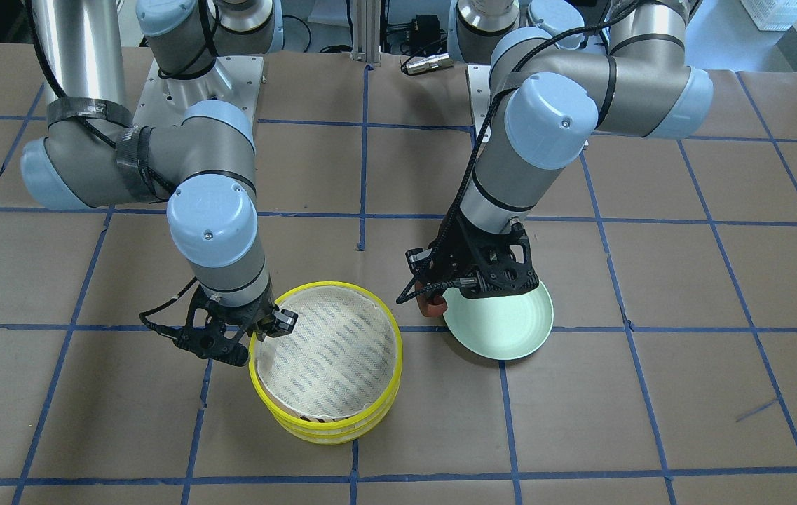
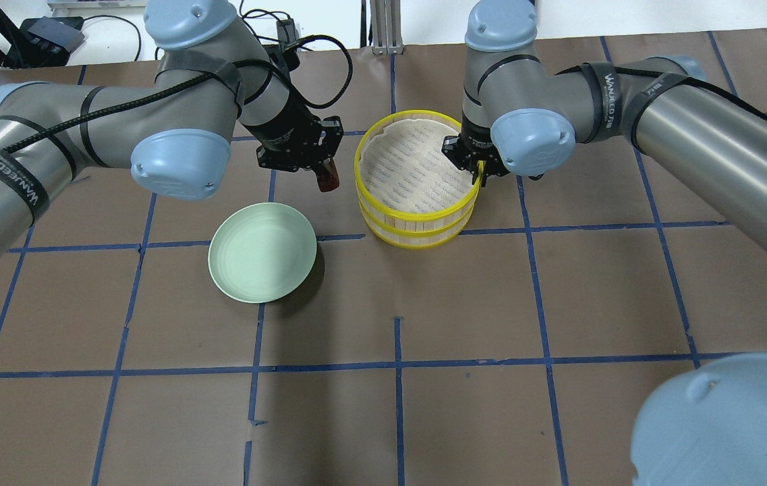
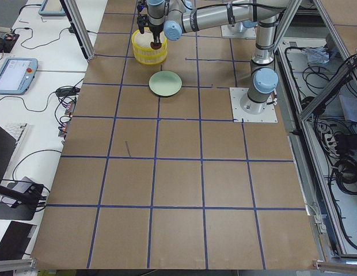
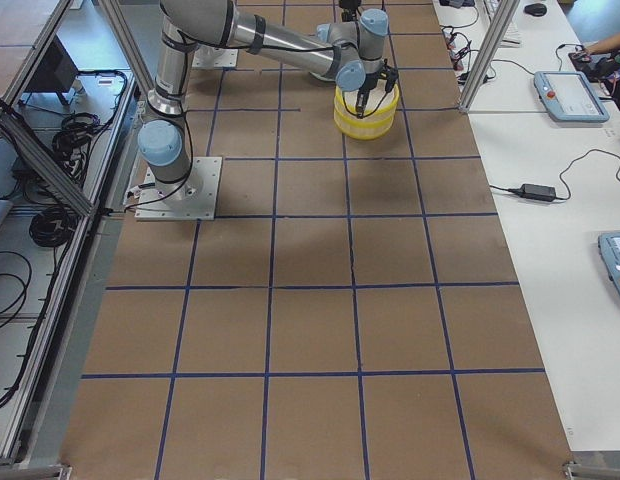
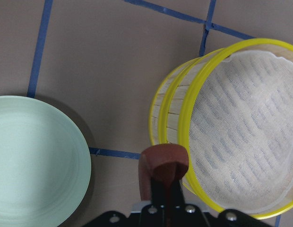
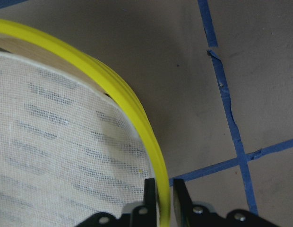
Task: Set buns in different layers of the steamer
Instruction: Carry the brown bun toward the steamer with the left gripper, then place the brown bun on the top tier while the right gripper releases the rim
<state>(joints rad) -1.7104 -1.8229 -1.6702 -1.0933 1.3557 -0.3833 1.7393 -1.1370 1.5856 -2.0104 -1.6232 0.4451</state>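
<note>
One oval brown bun (image 5: pixel 164 163), pinched in my left jaws, hangs just left of two stacked round, yellow-rimmed, mesh-lined trays (image 2: pixel 417 231). Right jaws clamp the top tray (image 6: pixel 132 101) by its rim. One green plate (image 2: pixel 262 253) lies near.

I work in a robotics laboratory. Observed: brown paper-covered table (image 3: pixel 178 184) gridded with blue tape (image 3: pixel 178 119), grey touchscreen teach pendant (image 3: pixel 14 75) on white side bench (image 3: pixel 26 123), black cable bundles (image 3: pixel 342 169).

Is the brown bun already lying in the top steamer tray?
No. The brown bun is clamped in the left gripper outside the top steamer tray, whose liner is bare.
</note>
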